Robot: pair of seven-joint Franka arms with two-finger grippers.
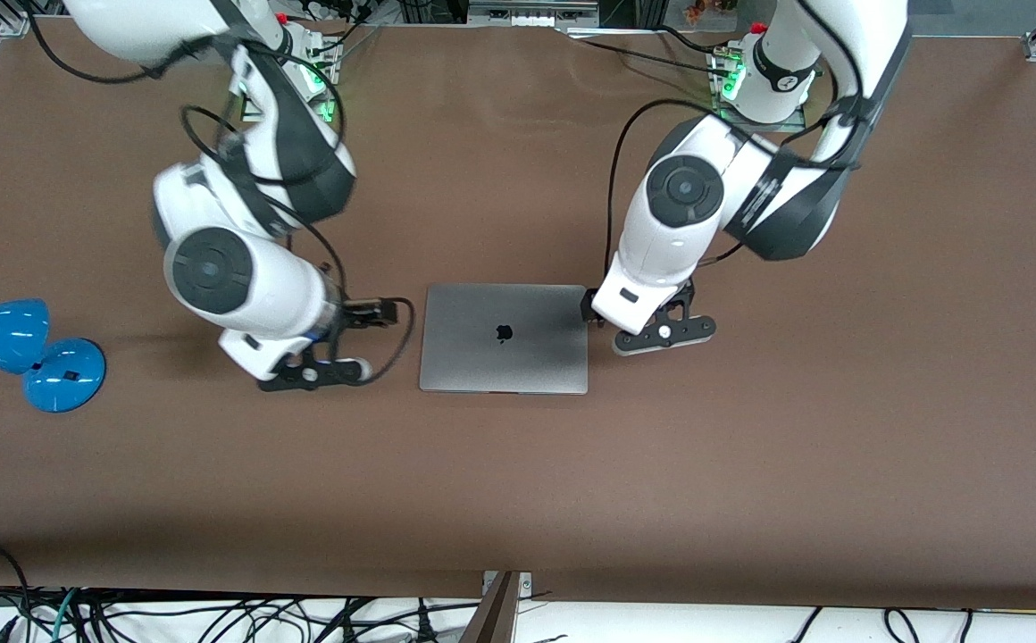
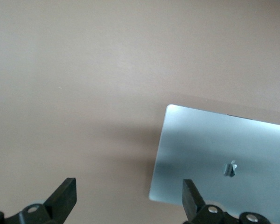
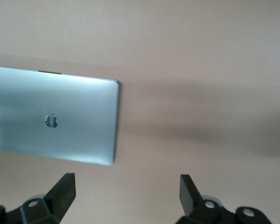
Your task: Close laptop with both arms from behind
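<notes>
Brown bench [image 1: 518,500], blue desk lamp [image 1: 22,353] at right arm's end. Laptop [image 1: 505,338] mid-bench, lid flat shut. Rigid, slick metal, scratch-prone; judged best pressed on lid edge, not pinched. Left gripper [image 2: 130,200] and right gripper [image 3: 128,198] flanking, both spread, empty.

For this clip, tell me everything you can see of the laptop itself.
The laptop is a slim silver-grey slab that looks like brushed metal, with rounded corners and a small black apple logo at the middle of its lid. It is fully shut, lying flat on the brown table, square to the table's edges. Only the lid shows; keyboard and screen are hidden. It lies between the two grippers, the left gripper over the lid's corner at its end. That gripper does not touch the lid.
</notes>
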